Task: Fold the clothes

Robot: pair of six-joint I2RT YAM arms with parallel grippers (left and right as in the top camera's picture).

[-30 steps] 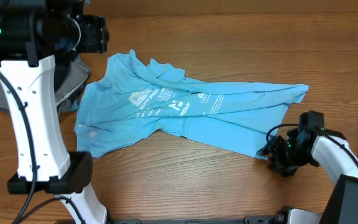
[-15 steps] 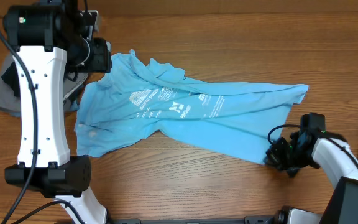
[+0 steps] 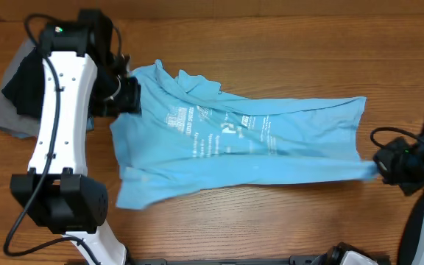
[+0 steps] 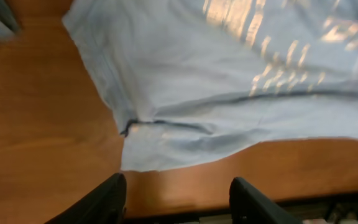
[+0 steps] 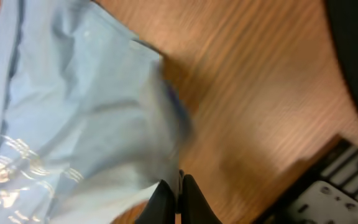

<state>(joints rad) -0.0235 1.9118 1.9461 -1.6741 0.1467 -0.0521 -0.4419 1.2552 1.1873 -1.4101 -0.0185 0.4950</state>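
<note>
The clothes are chiefly a light blue T-shirt with white lettering, lying stretched across the middle of the table. My right gripper is at the shirt's lower right corner and is shut on the fabric there. In the right wrist view the shirt runs down into the closed right gripper. My left gripper is open and empty, hovering over bare wood just off the shirt's edge. From overhead the left gripper sits by the shirt's upper left side.
A black garment lies on a grey one at the far left, behind the left arm. Bare wooden table shows in front of and behind the shirt.
The right gripper closed on the shirt's corner and pulled it right, drawing the shirt out flatter. The left arm came down to the shirt's left side, its jaws narrowing somewhat.
</note>
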